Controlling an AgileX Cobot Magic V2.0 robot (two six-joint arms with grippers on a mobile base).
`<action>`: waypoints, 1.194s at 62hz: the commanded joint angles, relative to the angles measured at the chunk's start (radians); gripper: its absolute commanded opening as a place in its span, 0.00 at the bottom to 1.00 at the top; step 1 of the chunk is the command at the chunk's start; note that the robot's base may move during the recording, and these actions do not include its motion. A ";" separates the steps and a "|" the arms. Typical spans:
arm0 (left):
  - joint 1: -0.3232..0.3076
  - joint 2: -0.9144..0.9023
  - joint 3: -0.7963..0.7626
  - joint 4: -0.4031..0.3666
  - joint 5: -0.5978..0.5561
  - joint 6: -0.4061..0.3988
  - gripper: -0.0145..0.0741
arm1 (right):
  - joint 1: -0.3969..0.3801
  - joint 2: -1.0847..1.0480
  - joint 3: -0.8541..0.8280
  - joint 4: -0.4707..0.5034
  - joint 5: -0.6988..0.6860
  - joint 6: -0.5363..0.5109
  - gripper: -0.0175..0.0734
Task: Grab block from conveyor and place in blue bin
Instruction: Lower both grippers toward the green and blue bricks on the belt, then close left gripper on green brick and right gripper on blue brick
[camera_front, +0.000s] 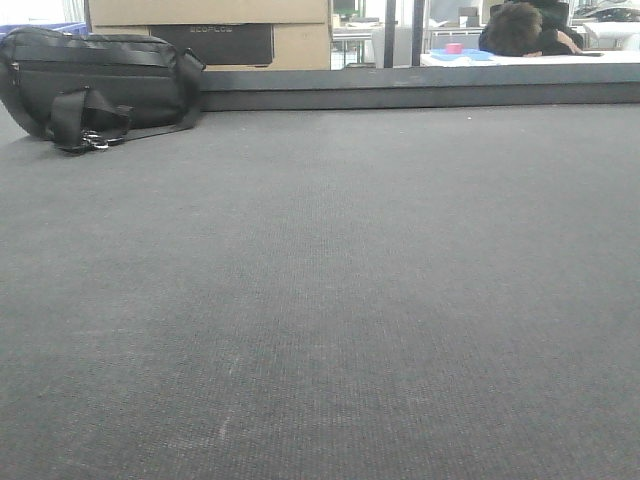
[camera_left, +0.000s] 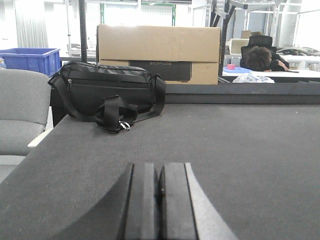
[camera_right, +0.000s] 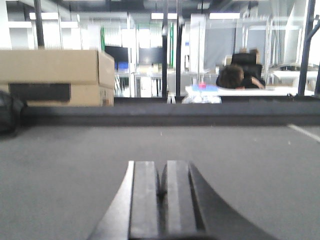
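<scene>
Two pincers were in view, one per wrist camera. The left pincer (camera_left: 159, 172) had its two dark fingers pressed together with nothing between them, and the right pincer (camera_right: 161, 172) was closed and empty in the same way. Both hung low over the conveyor (camera_front: 320, 300), whose grey textured belt stretched ahead of them and out to either side.

One black bag (camera_left: 107, 92) with a strap and metal clip lay on the belt ahead and left of the left pincer, near the far left corner. Behind the bag stood one cardboard box (camera_left: 157, 45) with a dark panel that read "ECOFLOW". One blue bin (camera_left: 30, 60) sat further left, off the belt and well apart from the left pincer. One grey chair (camera_left: 20, 110) stood just beside the belt's left edge.

One person (camera_left: 260, 57) rested head-down on a white table far ahead and right of both pincers. One small pink object (camera_front: 454, 47) sat there on something blue.

The belt's left edge ran diagonally from near the left pincer up to the bag. A dark raised rail (camera_front: 420, 95) closed the far side. Between the pincers and that rail, right of the bag, the belt was open surface.
</scene>
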 joint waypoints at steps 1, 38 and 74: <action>0.004 -0.005 -0.080 0.002 0.018 -0.001 0.04 | -0.001 -0.003 -0.073 0.033 0.008 0.002 0.01; 0.004 0.708 -0.905 0.022 0.886 -0.001 0.04 | -0.001 0.566 -0.752 0.028 0.878 0.002 0.01; 0.004 1.185 -1.073 -0.065 1.006 -0.001 0.04 | -0.001 1.181 -0.971 0.022 1.289 -0.016 0.01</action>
